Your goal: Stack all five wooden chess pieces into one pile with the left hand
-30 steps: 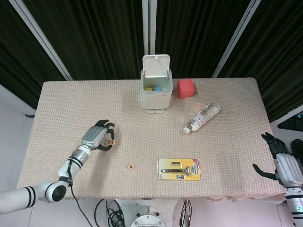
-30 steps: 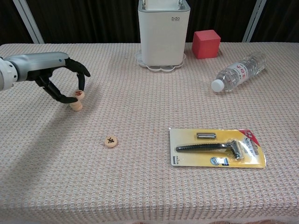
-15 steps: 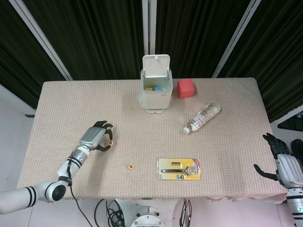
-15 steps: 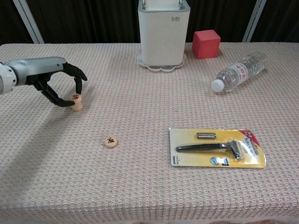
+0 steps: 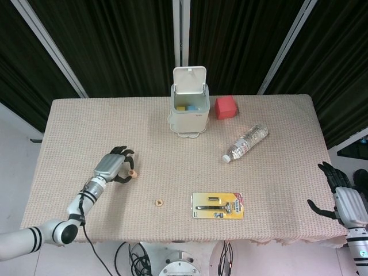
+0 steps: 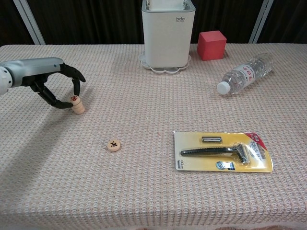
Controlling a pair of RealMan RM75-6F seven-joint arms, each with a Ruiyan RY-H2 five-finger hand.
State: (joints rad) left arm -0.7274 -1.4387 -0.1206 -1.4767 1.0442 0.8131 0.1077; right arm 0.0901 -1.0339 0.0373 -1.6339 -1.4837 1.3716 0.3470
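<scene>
A short stack of round wooden chess pieces stands upright at the table's left, its top face marked in red. My left hand hovers just left of it, fingers curved around the stack and still holding its top piece. One more wooden piece lies flat and alone nearer the front edge, to the right of the stack. My right hand hangs beyond the table's right edge with its fingers spread; the chest view does not show it.
A white lidded bin stands at the back centre, with a red cube on its right. A plastic bottle lies on its side at the right. A yellow razor pack lies front centre.
The tilted piece that my left hand held over the stack now sits on top of it. The hand still holds the piece and has drawn slightly left.
</scene>
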